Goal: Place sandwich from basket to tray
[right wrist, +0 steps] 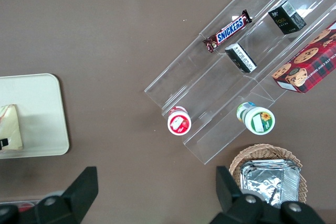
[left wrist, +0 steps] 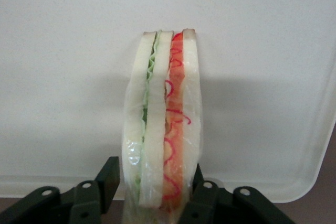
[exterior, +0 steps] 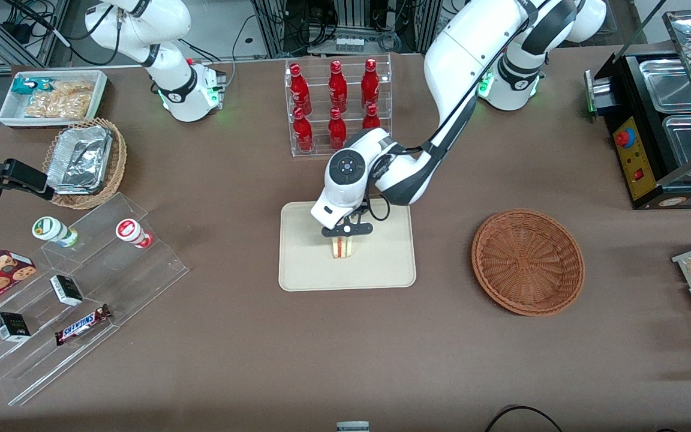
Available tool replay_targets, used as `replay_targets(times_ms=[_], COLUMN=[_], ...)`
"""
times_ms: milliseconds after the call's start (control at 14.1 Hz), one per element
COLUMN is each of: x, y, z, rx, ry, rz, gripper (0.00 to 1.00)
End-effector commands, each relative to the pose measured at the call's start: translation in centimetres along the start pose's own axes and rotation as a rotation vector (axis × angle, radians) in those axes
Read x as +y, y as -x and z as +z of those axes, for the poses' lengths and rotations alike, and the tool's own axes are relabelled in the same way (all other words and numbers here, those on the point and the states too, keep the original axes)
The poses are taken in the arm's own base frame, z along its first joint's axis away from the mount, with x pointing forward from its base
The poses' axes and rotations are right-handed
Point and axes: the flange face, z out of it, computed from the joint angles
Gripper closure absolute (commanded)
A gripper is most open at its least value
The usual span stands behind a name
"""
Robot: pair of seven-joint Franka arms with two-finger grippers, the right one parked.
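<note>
Standing on edge on the tray point(exterior: 381, 264) — sandwich point(exterior: 342, 246), tool point(exterior: 344, 239)-released.

1 sandwich point(exterior: 342, 246), 1 tray point(exterior: 381, 264), 2 wicker baskets point(exterior: 527, 261), 6 red bottles point(exterior: 337, 90), 2 cups point(exterior: 54, 231), 2 grippers point(exterior: 345, 235).

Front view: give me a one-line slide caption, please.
Claw releasing the sandwich standing on the tray; basket empty beside it.
</note>
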Motion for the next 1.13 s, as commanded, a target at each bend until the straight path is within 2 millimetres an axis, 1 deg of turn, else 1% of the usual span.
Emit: replay_targets(times_ms=[0, 141, 212, 283, 354, 566, 636, 707, 848, 919, 1061], x=[-0.5, -1.4, -2.3, -3.1, -4.4, -9.6, -11.3, -13.7, -18.2, -21.6, -27.9], y=[-2.5, -4.2, -5.2, -5.7, -6.3, -8.5, -9.1, -10.0, -10.9, -11.7, -12.5], z=[-2.2, -4.5, -5.8, -8.1, -9.7, -16.6, -18.4, -20.4, -23.6, -25.3, -29.1], rx=[0.062, 0.102, 0.124, 0.144, 0.142, 0.148, 0.145, 0.139, 0.114, 0.090, 0.037], ry=[0.005, 0.014, 0.014, 0.013, -0.019, -0.086, -0.092, -0.095, -0.113, -0.127, -0.150], rz=[-0.074, -0.099, -0.115, -0.128, -0.150, -0.227, -0.253, -0.270, -0.253, -0.231, -0.180], gripper=[0.00, 0.00, 0.00, 0.00, 0.00, 0.00, 0.00, 0.00, 0.00, 0.00, 0.00])
